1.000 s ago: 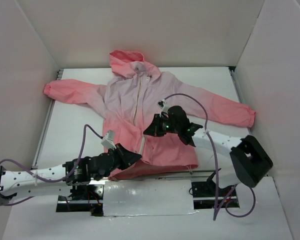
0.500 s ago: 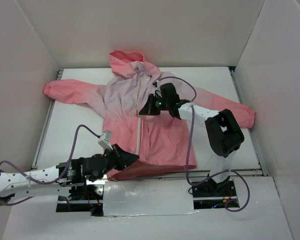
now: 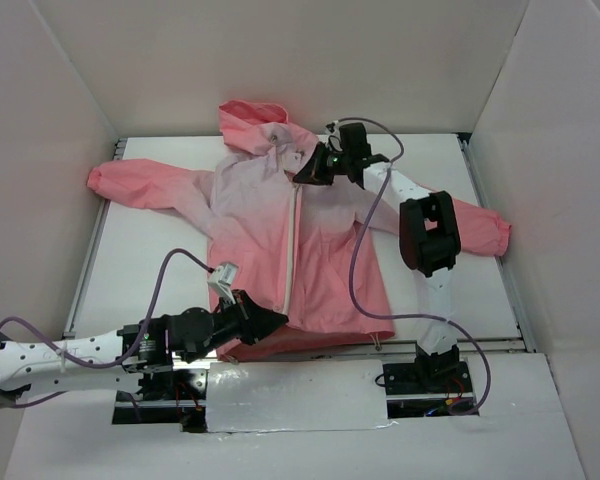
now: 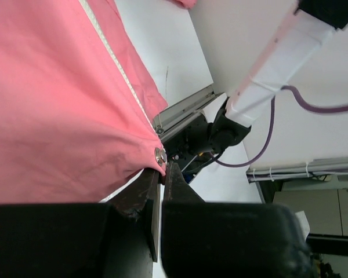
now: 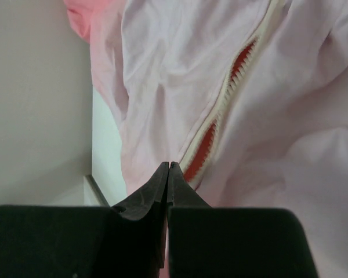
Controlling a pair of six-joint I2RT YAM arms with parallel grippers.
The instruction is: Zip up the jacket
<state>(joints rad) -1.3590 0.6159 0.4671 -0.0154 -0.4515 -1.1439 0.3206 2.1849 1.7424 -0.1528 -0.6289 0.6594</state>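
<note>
The jacket [image 3: 330, 260] lies flat on the white table, hood at the far end, coral-pink fading to pale lilac at the chest. Its cream zipper [image 3: 291, 250] looks closed from the hem up to my right gripper [image 3: 302, 178] at the upper chest. In the right wrist view that gripper [image 5: 169, 166] is shut, with the pull hidden at its tips; beyond them the zipper [image 5: 220, 116] gapes open, showing teeth. My left gripper [image 3: 280, 318] is shut on the bottom hem by the zipper's foot. In the left wrist view it [image 4: 161, 171] pinches the hem corner below a metal snap [image 4: 160, 155].
White walls [image 3: 60, 120] box in the table on three sides. The right arm [image 3: 428, 235] stretches over the jacket's right sleeve, trailing a purple cable [image 3: 360, 250]. A metal rail [image 3: 85, 270] runs along the table's left edge. The right arm's base [image 4: 203, 136] shows beyond the hem.
My right gripper has moved up the zipper from the waist to the upper chest, and the zipper has closed behind it. The jacket front has pulled straighter. The left gripper has stayed on the hem.
</note>
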